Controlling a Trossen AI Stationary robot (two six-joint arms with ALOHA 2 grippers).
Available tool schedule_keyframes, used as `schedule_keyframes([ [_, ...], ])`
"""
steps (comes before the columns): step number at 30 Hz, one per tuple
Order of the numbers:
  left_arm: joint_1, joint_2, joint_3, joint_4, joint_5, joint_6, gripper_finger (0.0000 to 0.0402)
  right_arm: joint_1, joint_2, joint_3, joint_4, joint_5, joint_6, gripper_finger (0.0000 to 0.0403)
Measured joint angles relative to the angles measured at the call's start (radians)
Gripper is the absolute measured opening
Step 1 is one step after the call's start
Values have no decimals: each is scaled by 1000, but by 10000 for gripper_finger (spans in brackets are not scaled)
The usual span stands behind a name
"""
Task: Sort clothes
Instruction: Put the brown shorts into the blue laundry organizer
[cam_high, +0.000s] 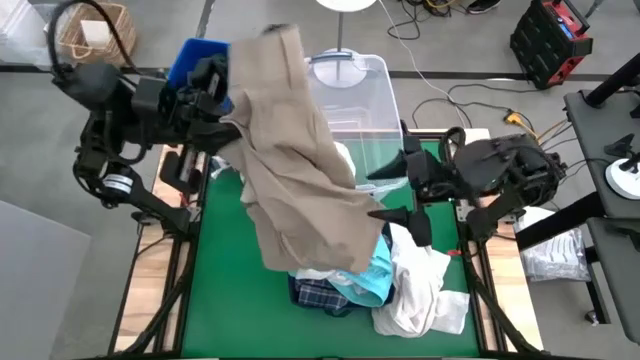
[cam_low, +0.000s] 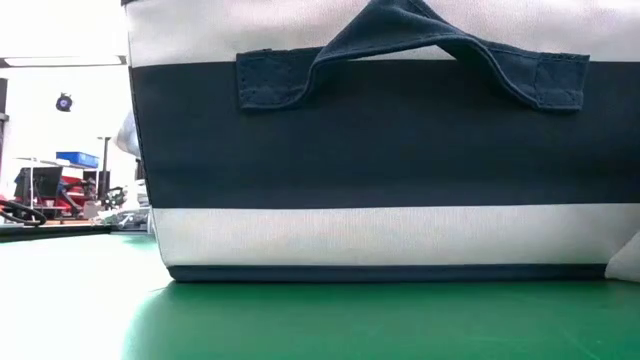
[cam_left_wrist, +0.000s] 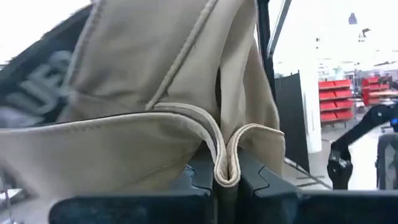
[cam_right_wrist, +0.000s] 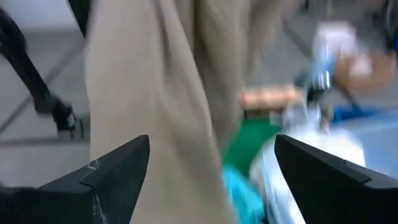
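the left hand (cam_left_wrist: 227, 180) pinched only a fold of the khaki trousers (cam_high: 290, 150), which could slip free or drag the teal garment (cam_high: 375, 280), while the right hand (cam_right_wrist: 211, 174) waited wide open beside them.

Bright even overhead light, blown-out white backgrounds, right wrist view motion-blurred, low view close-up soft
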Motion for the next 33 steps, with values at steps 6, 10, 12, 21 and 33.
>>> schedule_keyframes([
  [6,0,16,0,9,93,-7,0,-46,30,1,245,-4,-127,366],
  [10,0,62,0,38,242,-17,0,-112,57,1,291,-88,-139,370],
  [12,0,89,0,70,310,-23,0,-148,75,1,316,-206,-127,370],
  [21,1,165,0,125,378,-76,0,-203,179,1,478,-605,-74,370],
  [33,0,189,0,124,335,-139,1,-194,227,0,626,-654,-102,288],
])
